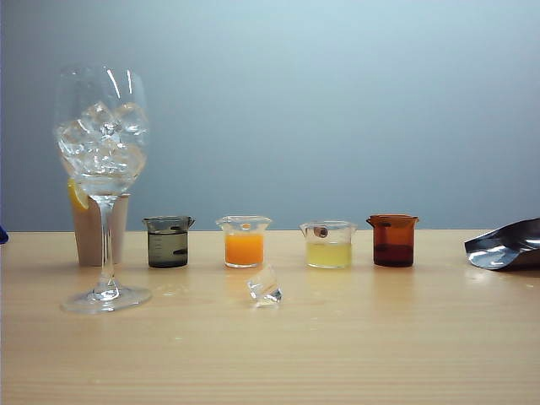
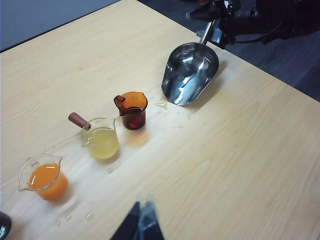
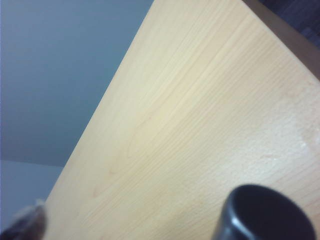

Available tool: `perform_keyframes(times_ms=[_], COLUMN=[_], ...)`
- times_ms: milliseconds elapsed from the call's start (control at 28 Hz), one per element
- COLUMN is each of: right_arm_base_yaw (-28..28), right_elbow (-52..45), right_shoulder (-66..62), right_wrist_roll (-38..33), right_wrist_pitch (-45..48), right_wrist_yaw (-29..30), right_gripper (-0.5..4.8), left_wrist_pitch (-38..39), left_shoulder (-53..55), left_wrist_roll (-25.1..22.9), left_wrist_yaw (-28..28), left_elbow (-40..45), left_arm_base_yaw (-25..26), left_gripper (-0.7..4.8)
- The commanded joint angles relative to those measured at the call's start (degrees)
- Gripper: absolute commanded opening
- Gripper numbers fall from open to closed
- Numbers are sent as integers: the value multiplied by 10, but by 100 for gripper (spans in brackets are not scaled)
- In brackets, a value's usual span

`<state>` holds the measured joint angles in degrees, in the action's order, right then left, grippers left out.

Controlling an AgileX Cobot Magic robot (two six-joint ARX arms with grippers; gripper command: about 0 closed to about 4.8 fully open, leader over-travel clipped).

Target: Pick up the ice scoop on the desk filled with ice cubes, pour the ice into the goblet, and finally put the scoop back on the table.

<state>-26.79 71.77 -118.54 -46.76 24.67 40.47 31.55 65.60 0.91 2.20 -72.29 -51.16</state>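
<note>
The goblet (image 1: 105,245) stands at the left of the desk (image 1: 337,354), its bowl full of ice cubes (image 1: 101,135). One loose ice cube (image 1: 265,287) lies on the wood in front of the beakers. The ice scoop (image 2: 190,72) lies empty on the table at the far right (image 1: 506,246). My right gripper (image 2: 220,27) is at the scoop's handle end. In its own view its fingers (image 3: 267,212) stand wide apart, open (image 3: 145,220), with only bare wood between them. My left gripper (image 2: 142,225) hovers over the table near the beakers, fingers pressed together, shut and empty.
Several small beakers stand in a row: dark grey (image 1: 168,242), orange (image 1: 245,242), yellow (image 1: 328,245) and brown (image 1: 393,240). A tan cup (image 1: 89,232) with a lemon slice (image 1: 78,196) stands behind the goblet. Water drops (image 2: 167,107) lie near the scoop's mouth.
</note>
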Motion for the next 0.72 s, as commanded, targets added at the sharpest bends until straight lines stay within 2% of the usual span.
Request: perform_keyframes(times_ms=[36, 107, 179, 322, 393, 465, 501, 572, 608, 644, 679, 715], right_arm_base_yaw=[-5, -23, -51, -85, -102, -116, -125, -139, -143, -144, -144, -143], right_elbow=[3, 2, 2, -1, -17, -35, -47, -73, -88, -101, -113, -126], right_shoulder=[3, 9, 17, 37, 60, 75, 87, 110, 126, 141, 155, 171], right_wrist_roll=[5, 10, 27, 55, 88, 95, 95, 102, 109, 113, 115, 115], right_wrist_pitch=[5, -31, -63, -113, -143, -146, -146, -143, -143, -143, -140, -134], right_wrist_yaw=[20, 25, 68, 95, 91, 94, 99, 111, 111, 109, 106, 94], right_gripper=[479, 479, 479, 479, 424, 407, 374, 201, 92, 27, -15, -7], left_wrist_pitch=[-3, -3, -3, -4, -4, -4, -3, -2, -1, -1, -3, -5], left_shoulder=[-3, -3, -5, -6, -6, -6, -6, -7, -9, -12, -14, -16], left_wrist_roll=[-2, -2, -2, -2, -2, -2, 0, 0, 0, 0, 0, 0], left_wrist_yaw=[2, 2, 2, 2, 2, 1, -1, -10, -16, -16, -16, -16], left_elbow=[-3, -3, -3, -3, -3, -3, -3, -3, -3, -3, -3, -3], left_arm_base_yaw=[-1, -1, -1, -1, -1, -1, -1, -1, -1, -1, -2, -2], left_gripper=[-5, -5, -5, -5, -5, -5, -5, -5, -5, -5, -6, -5])
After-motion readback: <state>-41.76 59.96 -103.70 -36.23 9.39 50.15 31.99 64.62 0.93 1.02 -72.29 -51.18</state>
